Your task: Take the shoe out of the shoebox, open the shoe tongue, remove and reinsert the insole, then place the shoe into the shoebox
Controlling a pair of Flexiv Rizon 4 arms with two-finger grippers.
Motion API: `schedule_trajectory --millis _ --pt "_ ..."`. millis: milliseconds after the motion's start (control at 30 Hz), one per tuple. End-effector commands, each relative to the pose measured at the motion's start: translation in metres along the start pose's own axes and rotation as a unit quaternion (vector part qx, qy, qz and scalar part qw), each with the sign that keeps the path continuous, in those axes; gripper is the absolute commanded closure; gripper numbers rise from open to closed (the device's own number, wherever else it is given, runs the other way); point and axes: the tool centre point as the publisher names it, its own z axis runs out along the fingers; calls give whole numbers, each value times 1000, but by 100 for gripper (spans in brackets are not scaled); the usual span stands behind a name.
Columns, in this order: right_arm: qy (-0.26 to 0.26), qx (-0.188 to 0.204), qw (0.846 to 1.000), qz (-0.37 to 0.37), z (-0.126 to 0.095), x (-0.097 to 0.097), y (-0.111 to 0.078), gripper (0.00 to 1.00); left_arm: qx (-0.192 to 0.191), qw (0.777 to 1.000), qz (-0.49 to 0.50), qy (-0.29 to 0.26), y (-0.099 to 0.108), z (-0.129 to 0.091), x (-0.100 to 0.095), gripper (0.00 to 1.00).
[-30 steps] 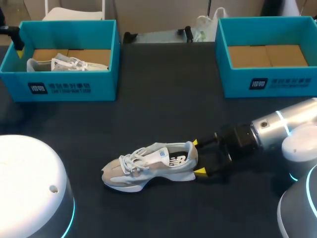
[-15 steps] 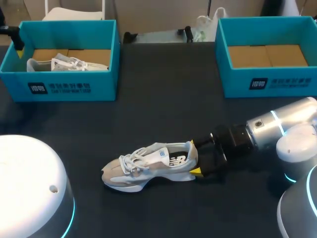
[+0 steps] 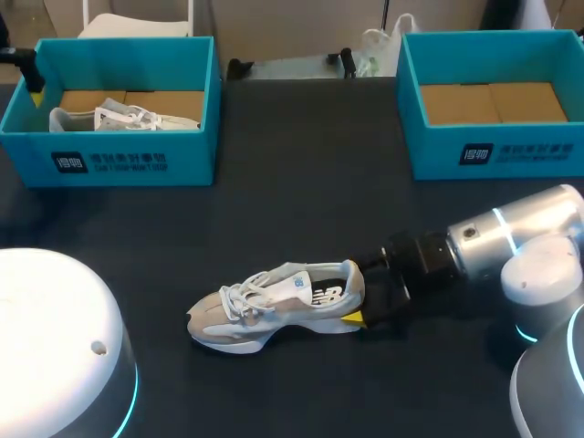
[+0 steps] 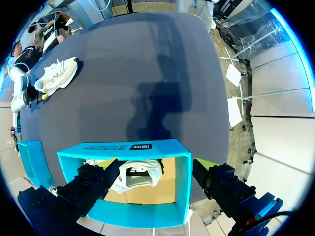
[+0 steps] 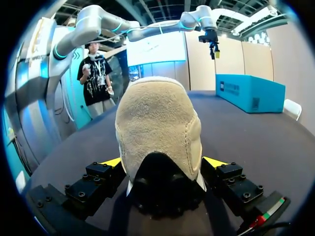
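A grey-and-white shoe (image 3: 274, 306) lies on the dark table, toe toward my left side. My right gripper (image 3: 358, 292) is at its heel. In the right wrist view the tan heel (image 5: 157, 128) sits between the fingers of that gripper (image 5: 162, 162), which stands open with a yellow tip on each side. A second shoe (image 3: 123, 117) lies in the left teal shoebox (image 3: 109, 160). My left gripper (image 3: 33, 84) hangs open above that box's left end. In the left wrist view its fingers (image 4: 93, 179) straddle one end wall of the shoebox (image 4: 182, 187) and the heel end of the shoe in it (image 4: 140, 174) from above.
A second teal shoebox (image 3: 493, 137) with a bare cardboard floor stands at the back right. The left wrist view also takes in the shoe on the table (image 4: 56, 76), far ahead of the left box.
My right gripper has slid left along the table until its open fingers straddle the shoe's heel. The shoe and my left arm have not moved.
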Motion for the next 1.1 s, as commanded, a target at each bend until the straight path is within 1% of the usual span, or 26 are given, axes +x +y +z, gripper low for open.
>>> schedule_trajectory --millis 33,533,867,967,1000,1033,1067,1100 --pt "-1 2 1000 -1 7 -1 2 0 -1 1000 1 1 -1 0 0 0" --pt "-1 3 1000 -8 18 0 4 0 -1 1000 1 1 -1 0 0 0" --pt "-5 5 1000 -13 19 -1 6 0 -1 1000 1 1 -1 0 0 0" --pt "-3 7 1000 -13 21 -1 4 0 -1 1000 1 1 -1 0 0 0" --pt "-3 7 1000 -13 21 -1 3 11 -1 1000 1 1 -1 0 0 0" --pt "-2 8 1000 -12 21 -1 3 30 -1 1000 1 1 -1 0 0 0" --pt "-2 9 1000 -11 21 -1 3 53 -1 1000 1 1 -1 0 0 0" --pt "-3 9 1000 -11 22 -1 2 67 -1 1000 1 1 -1 0 0 0"
